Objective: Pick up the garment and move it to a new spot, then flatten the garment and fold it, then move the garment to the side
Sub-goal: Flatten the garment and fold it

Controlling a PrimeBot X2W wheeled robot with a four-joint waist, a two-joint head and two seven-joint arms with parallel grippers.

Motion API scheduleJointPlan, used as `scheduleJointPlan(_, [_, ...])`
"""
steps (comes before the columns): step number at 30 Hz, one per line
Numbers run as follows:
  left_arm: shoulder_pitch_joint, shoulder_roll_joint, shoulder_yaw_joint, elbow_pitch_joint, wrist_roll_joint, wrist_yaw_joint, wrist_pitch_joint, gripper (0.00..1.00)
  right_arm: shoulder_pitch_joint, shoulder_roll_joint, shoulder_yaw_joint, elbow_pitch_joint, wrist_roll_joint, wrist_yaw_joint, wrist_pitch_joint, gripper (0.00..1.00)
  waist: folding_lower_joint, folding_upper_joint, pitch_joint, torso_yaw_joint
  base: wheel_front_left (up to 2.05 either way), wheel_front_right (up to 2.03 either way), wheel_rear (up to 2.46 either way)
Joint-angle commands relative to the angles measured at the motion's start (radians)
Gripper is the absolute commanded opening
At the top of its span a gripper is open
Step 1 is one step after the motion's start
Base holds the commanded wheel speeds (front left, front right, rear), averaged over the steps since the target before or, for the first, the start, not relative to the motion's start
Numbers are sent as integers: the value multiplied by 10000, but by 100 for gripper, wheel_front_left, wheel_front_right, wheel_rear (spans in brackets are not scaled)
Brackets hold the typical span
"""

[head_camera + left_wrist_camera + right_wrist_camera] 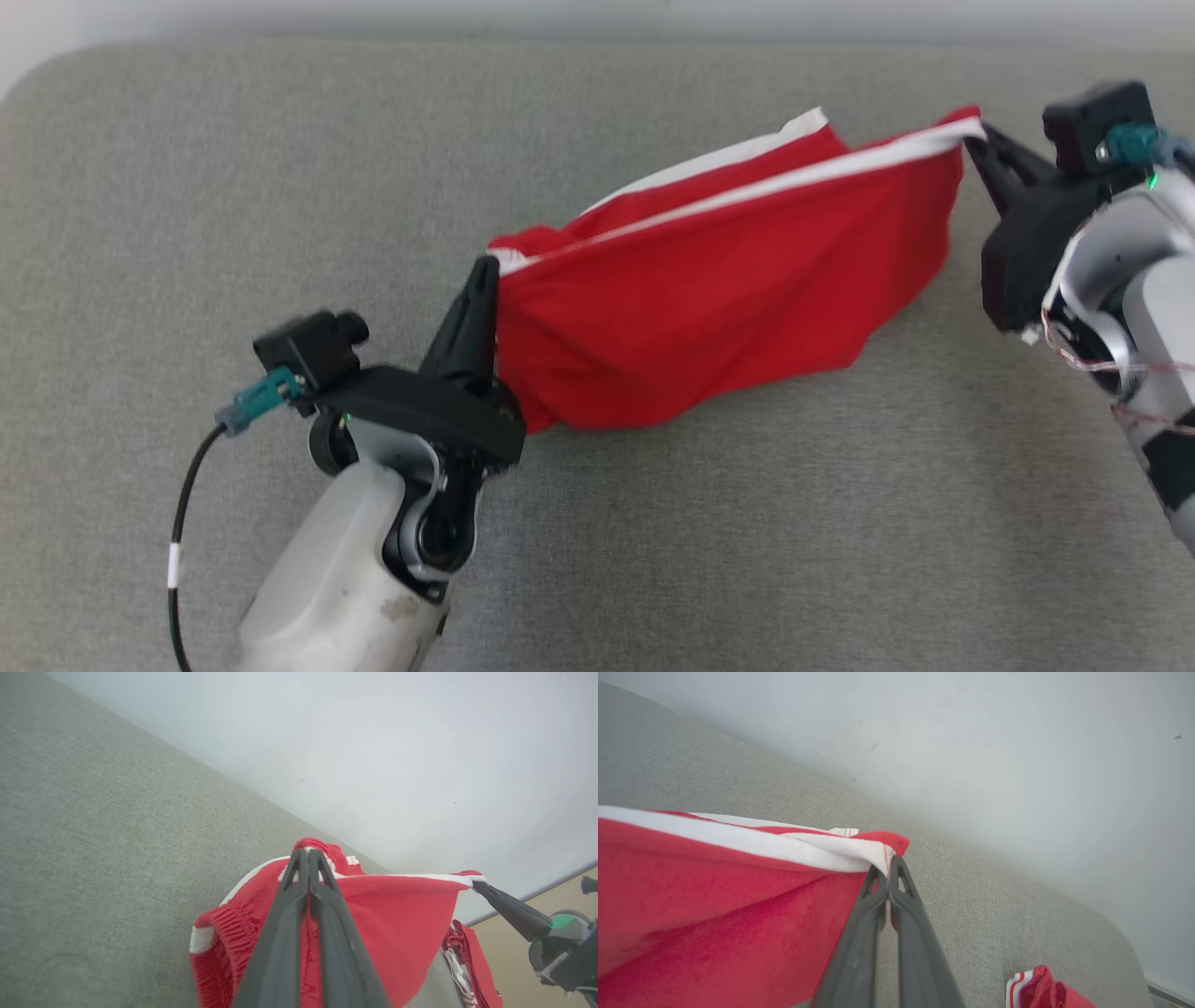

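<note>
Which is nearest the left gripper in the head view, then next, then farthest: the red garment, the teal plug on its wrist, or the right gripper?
1. red garment: touching, pinched in the shut left gripper, spreading to its right.
2. teal plug: lower left, back by the wrist camera.
3. right gripper: far right, shut on the garment's other white-trimmed corner.

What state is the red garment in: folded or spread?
Folded in half: the garment is stretched between left end effector and right end effector, both shut on it.
</note>
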Motion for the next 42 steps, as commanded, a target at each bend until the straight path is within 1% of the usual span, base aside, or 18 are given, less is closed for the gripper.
scheduleJointPlan(1, [-309,-33,38,155,-77,81,-131,0,-353,116,60,311,-126,-30,-172,0,-3,-2,885,521,0,0,0])
scheduleJointPlan(2, [-505,-46,46,261,-111,127,-202,0,-608,187,122,558,-185,-30,-281,0,-3,-2,1020,564,0,0,0])
scheduleJointPlan(3, [-826,-61,62,469,-153,235,-334,0,-1046,348,215,1067,-281,-30,-513,0,-3,-2,1232,645,0,0,0])
scheduleJointPlan(10, [-1539,-87,-236,969,-545,321,-553,0,-2173,873,615,2630,-644,-30,-1320,0,-3,-2,1608,869,0,0,0])
scheduleJointPlan(11, [-1604,-84,-297,1003,-605,321,-575,21,-2290,950,620,2830,-670,-30,-1424,15,-3,-2,1622,886,0,0,0])
scheduleJointPlan(12, [-1666,-86,-347,1027,-662,337,-578,76,-2386,1028,643,3028,-714,-30,-1512,38,-3,-2,1631,898,0,0,0])
scheduleJointPlan(13, [-1725,-85,-352,1003,-691,333,-584,100,-2478,1096,661,3203,-736,-30,-1649,100,-3,-2,1631,908,0,0,0])
scheduleJointPlan(18, [-1620,-85,37,610,-393,315,-588,100,-2780,1363,871,3803,-530,-30,-2283,100,-3,-2,1406,894,0,0,0])
scheduleJointPlan(22, [-1232,-84,650,160,454,223,-588,100,-2835,1526,955,4175,62,-30,-2394,100,-3,-2,1036,822,0,0,0])
scheduleJointPlan(27, [-415,-85,1319,-543,2158,26,-572,100,-2500,1465,920,4645,1221,-30,-1561,100,-3,-2,505,838,0,0,0])
scheduleJointPlan(28, [-415,-85,1319,-543,2158,26,-572,100,-2500,1465,920,4645,1221,-30,-1561,100,-3,-2,505,838,0,0,0])
scheduleJointPlan(32, [315,-48,1653,-1007,3837,-245,-570,100,-2323,1144,942,4974,1674,-30,-990,100,-3,-2,223,977,0,0,0])
scheduleJointPlan(35, [907,-5,1935,-1273,4788,-489,-569,100,-2215,1040,951,5204,1918,-30,-583,100,-3,-2,119,1116,0,0,0])
scheduleJointPlan(39, [1627,-5,2294,-1481,5470,-779,-571,100,-2104,747,824,5466,2129,-30,-351,100,-3,-2,124,1353,0,0,0])
scheduleJointPlan(42, [2081,40,2514,-1537,5795,-933,-569,100,-2027,688,721,5744,2231,-30,-211,100,-3,-2,175,1524,0,0,0])
